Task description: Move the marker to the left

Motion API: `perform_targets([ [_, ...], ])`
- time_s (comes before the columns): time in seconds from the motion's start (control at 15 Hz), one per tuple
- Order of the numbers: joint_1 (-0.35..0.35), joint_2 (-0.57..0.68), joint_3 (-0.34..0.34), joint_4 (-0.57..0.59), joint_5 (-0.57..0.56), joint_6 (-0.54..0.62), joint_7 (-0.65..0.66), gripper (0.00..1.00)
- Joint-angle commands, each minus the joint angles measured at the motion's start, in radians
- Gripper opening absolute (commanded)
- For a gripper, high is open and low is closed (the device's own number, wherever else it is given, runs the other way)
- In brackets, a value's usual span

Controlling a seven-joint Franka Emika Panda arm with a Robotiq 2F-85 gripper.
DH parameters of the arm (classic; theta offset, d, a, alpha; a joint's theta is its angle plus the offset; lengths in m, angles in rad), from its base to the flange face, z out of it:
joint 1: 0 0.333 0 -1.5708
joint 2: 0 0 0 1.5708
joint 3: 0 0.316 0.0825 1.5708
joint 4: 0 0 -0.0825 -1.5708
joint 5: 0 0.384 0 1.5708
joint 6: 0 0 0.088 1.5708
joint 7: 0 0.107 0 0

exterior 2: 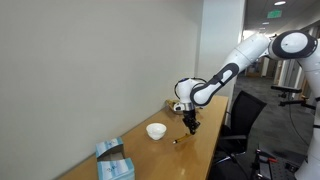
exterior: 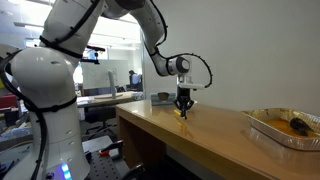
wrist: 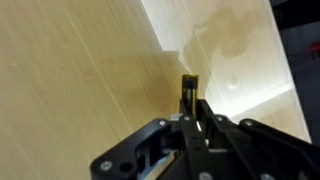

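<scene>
The marker (exterior: pixel 182 114) is a short yellow stick with a dark tip. It hangs at a slant from my gripper (exterior: pixel 183 105), with its lower end at or just above the wooden table (exterior: pixel 210 140). In the wrist view the gripper (wrist: pixel 193 108) has its fingers closed on the marker, whose dark end (wrist: pixel 188 86) sticks out beyond the fingertips. In an exterior view the gripper (exterior 2: pixel 192 127) hovers low over the table near its front edge, to the right of the white bowl.
A foil tray (exterior: pixel 262 128) with a dark and orange item stands on the table's far right. A white bowl (exterior 2: pixel 156 131) and a blue packet (exterior 2: pixel 112 160) sit along the wall side.
</scene>
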Motion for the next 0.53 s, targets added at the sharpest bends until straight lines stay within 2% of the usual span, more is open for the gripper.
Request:
perform_targets([
  [0.0,0.015,-0.009,0.016,-0.025,0.046,0.069,0.029,0.03],
  [0.2,0.024,-0.012,0.039,-0.038,0.095,0.089,0.035,0.03],
  [0.47,0.049,-0.013,0.036,-0.070,0.067,0.120,0.035,0.03],
])
